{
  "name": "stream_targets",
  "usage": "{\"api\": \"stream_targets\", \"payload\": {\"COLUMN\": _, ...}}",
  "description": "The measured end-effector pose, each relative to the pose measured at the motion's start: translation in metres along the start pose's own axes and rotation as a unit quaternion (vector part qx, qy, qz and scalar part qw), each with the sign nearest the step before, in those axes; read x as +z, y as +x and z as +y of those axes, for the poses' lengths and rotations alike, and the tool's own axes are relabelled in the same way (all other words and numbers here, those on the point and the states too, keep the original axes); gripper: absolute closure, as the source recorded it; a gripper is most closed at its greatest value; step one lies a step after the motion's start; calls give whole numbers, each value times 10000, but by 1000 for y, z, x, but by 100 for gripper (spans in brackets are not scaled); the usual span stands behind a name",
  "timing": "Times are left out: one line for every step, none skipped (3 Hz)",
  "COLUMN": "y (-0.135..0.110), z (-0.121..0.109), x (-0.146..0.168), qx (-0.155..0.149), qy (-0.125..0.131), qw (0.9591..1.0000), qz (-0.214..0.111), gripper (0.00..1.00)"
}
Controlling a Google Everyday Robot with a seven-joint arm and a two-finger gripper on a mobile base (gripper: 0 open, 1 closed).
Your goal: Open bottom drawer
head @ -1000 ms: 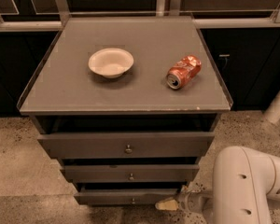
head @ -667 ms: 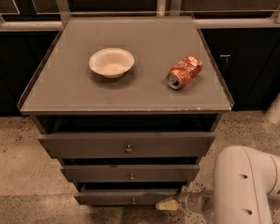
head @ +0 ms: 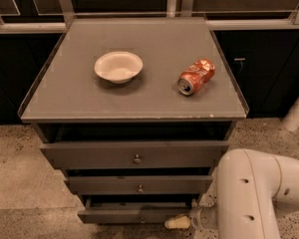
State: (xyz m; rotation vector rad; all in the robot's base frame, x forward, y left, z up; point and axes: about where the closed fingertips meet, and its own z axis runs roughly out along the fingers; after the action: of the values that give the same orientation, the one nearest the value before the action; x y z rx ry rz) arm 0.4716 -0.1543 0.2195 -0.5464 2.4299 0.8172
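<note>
The grey cabinet (head: 134, 103) has three drawers stacked under its flat top. The bottom drawer (head: 129, 214) is the lowest and slimmest dark grey front, near the picture's lower edge, with a dark gap above it. Its knob does not show clearly. The middle drawer (head: 138, 184) and the top drawer (head: 134, 155) each show a small round metal knob. My gripper (head: 178, 222) is low at the right end of the bottom drawer's front, a cream-coloured tip reaching in from my white arm (head: 254, 193) at the lower right. Most of the gripper is hidden behind the arm.
A white bowl (head: 118, 66) and a crushed orange can (head: 196, 76) lie on the cabinet top. Dark cabinets (head: 269, 68) stand behind and to both sides. A white post (head: 298, 108) stands at the right. The floor (head: 20, 173) is speckled.
</note>
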Motion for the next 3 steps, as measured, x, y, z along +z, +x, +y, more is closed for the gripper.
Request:
{"api": "stream_targets", "payload": {"y": 4, "z": 6, "x": -3, "qx": 152, "qy": -109, "qw": 9998, "qz": 103, "gripper": 0}}
{"api": "stream_targets", "payload": {"y": 4, "z": 6, "x": -3, "qx": 152, "qy": -109, "qw": 9998, "qz": 103, "gripper": 0}}
{"api": "stream_targets", "payload": {"y": 10, "z": 11, "x": -7, "qx": 243, "qy": -264, "qw": 9993, "qz": 61, "gripper": 0}}
